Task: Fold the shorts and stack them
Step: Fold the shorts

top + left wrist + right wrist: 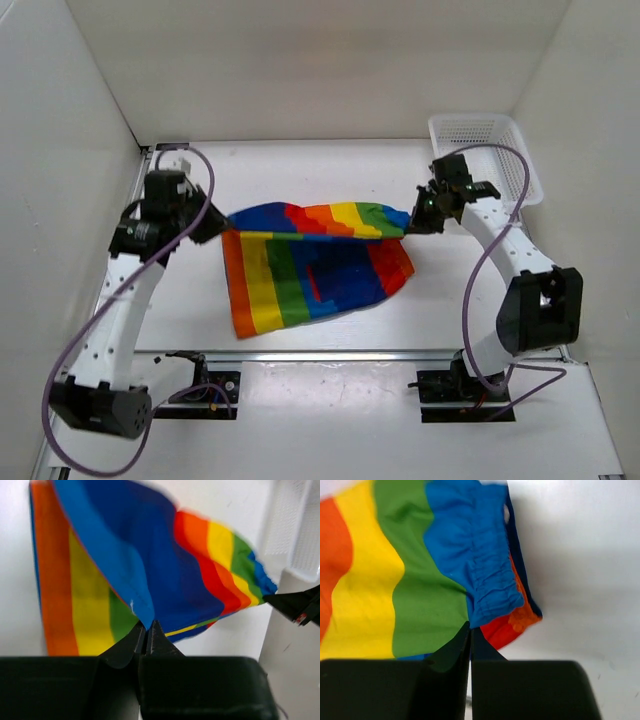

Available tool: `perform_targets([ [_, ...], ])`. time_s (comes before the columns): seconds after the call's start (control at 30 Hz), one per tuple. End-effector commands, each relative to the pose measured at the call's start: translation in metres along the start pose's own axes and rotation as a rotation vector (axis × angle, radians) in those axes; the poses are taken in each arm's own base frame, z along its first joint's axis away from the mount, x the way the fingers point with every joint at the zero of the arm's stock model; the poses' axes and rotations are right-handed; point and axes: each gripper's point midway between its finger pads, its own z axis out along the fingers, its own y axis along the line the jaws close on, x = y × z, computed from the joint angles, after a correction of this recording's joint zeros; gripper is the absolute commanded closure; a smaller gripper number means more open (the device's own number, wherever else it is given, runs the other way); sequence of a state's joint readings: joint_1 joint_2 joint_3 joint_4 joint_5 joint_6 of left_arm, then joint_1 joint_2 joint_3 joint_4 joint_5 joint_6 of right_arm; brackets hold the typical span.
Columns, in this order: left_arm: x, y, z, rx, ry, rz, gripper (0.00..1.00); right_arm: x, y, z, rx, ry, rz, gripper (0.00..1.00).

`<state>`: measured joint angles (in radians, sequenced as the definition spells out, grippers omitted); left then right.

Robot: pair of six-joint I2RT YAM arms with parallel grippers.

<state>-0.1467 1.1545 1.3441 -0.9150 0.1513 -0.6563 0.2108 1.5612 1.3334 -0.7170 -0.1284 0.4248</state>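
Observation:
The rainbow-striped shorts (310,265) lie in the middle of the table, with the far edge lifted and stretched between my two grippers. My left gripper (214,226) is shut on the shorts' blue left corner (142,615). My right gripper (413,224) is shut on the blue elastic waistband corner (492,600) at the right. The lower part of the shorts rests on the table. In the left wrist view the right gripper's dark fingers (295,607) show at the far right.
A white plastic mesh basket (485,150) stands at the back right corner, just behind the right arm. White walls enclose the table on the left, back and right. A metal rail (330,353) runs along the near edge by the arm bases.

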Motion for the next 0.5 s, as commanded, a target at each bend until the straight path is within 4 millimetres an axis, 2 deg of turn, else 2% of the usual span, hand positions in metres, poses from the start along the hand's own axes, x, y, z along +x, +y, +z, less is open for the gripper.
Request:
perform_targets([
  [0.0,0.049,0.037,-0.008,-0.101,0.054,-0.083,0.9,0.033,-0.031,0.006,0.106,0.012,0.052,1.0],
  [0.03,0.072,0.054,-0.004,-0.143,0.1,-0.119,0.9,0.042,-0.034,0.006,0.121,0.019,0.052,1.0],
  [0.1,0.095,0.063,-0.008,-0.158,0.139,-0.132,0.9,0.062,-0.044,0.005,0.14,0.033,0.065,1.0],
  [0.13,0.113,0.071,-0.011,-0.167,0.169,-0.138,0.9,0.068,-0.049,0.004,0.156,0.033,0.075,1.0],
  [0.33,0.167,0.106,-0.022,-0.284,0.281,-0.186,0.9,0.102,-0.071,-0.005,0.211,0.032,0.108,1.0],
  [0.37,0.183,0.113,-0.022,-0.299,0.327,-0.223,0.9,0.106,-0.072,-0.009,0.21,0.029,0.117,1.0],
  [0.47,0.205,0.114,-0.024,-0.274,0.371,-0.248,0.9,0.119,-0.077,-0.01,0.214,0.035,0.129,1.0],
])
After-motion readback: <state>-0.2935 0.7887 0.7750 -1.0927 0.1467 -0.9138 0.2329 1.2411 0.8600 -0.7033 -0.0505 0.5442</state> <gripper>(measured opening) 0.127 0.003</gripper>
